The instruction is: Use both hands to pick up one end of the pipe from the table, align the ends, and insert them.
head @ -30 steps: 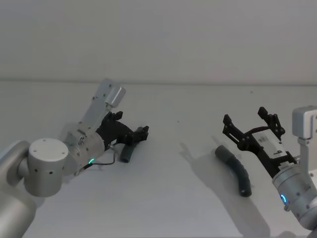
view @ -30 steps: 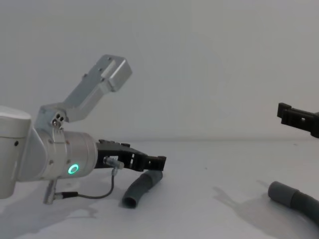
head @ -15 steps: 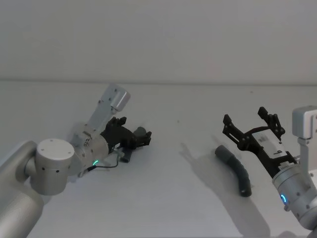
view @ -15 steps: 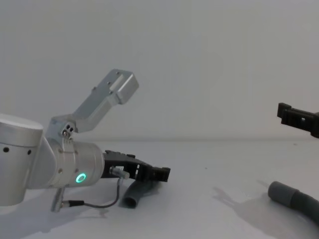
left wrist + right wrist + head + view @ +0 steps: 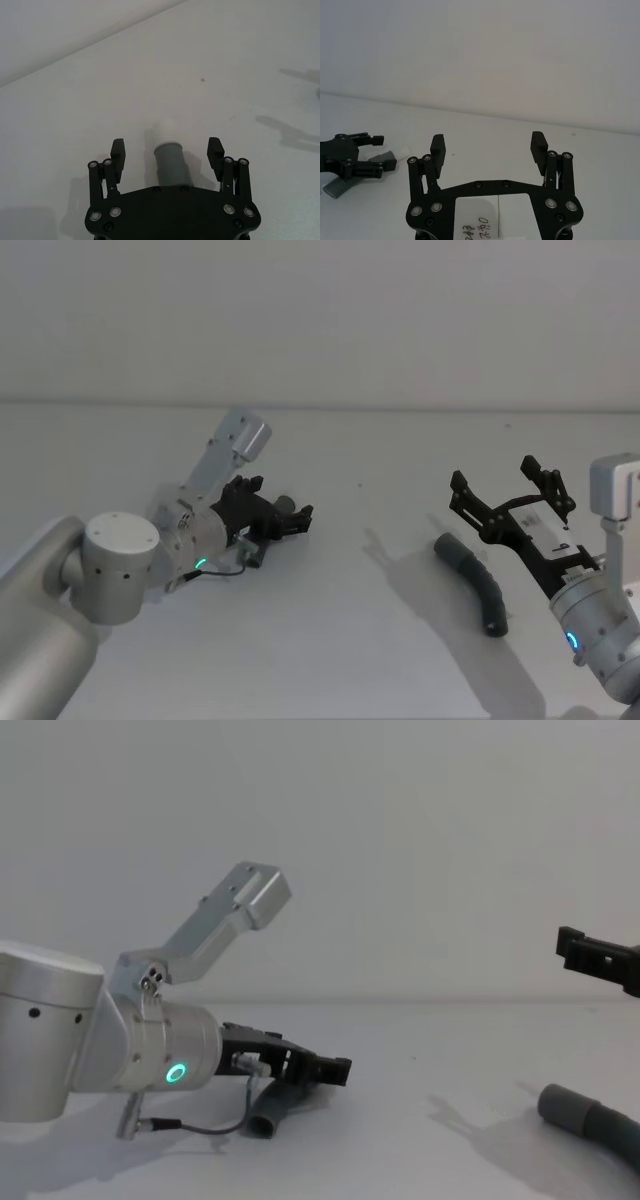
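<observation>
My left tool (image 5: 292, 517) sits low over the counter (image 5: 340, 650) with its fingers spread wide. The short bent tube (image 5: 170, 162) lies between them with a gap on either side, gripped by neither, one end reaching out past the fingertips. My right tool (image 5: 492, 472) hangs above the counter, equally wide open and holding nothing. The ribbed hose (image 5: 478, 582) lies flat on the counter underneath it, apart from its fingers, and well away from the left tool.
</observation>
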